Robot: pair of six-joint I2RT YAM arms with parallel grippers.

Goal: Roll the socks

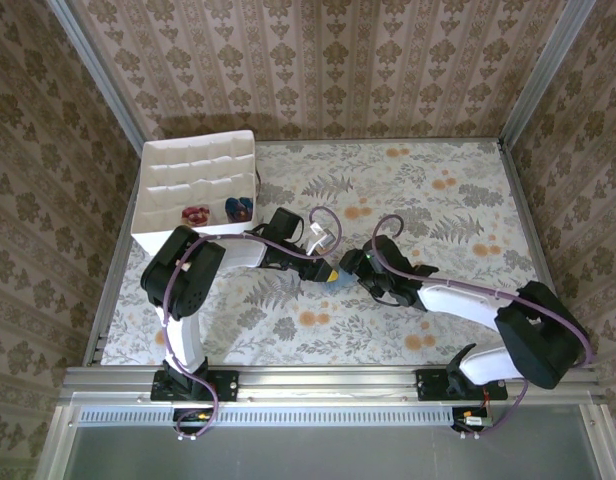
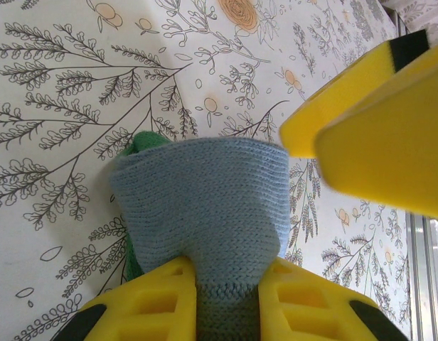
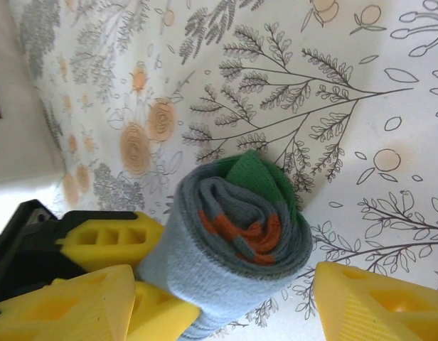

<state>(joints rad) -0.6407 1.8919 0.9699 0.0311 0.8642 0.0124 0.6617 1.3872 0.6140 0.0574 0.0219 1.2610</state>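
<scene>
A grey-blue sock (image 3: 226, 241) with a green toe and orange cuff is rolled into a tight bundle, held just above the floral table (image 1: 438, 190) between the two arms (image 1: 339, 277). My left gripper (image 2: 226, 291) is shut on one end of the sock (image 2: 205, 206), pinching the knit between its yellow fingers (image 2: 148, 305). My right gripper (image 3: 230, 312) stands open around the roll's other end, and its right finger (image 3: 390, 305) is apart from the fabric. In the top view the left gripper (image 1: 325, 267) and right gripper (image 1: 356, 266) meet at mid-table. Two other rolled socks (image 1: 196, 213) (image 1: 238, 208) sit in the box.
A white partitioned box (image 1: 188, 165) stands at the back left of the table, close behind the left arm's elbow. Metal frame rails (image 1: 518, 215) edge the table, with patterned walls around it. Open tabletop stretches to the back right.
</scene>
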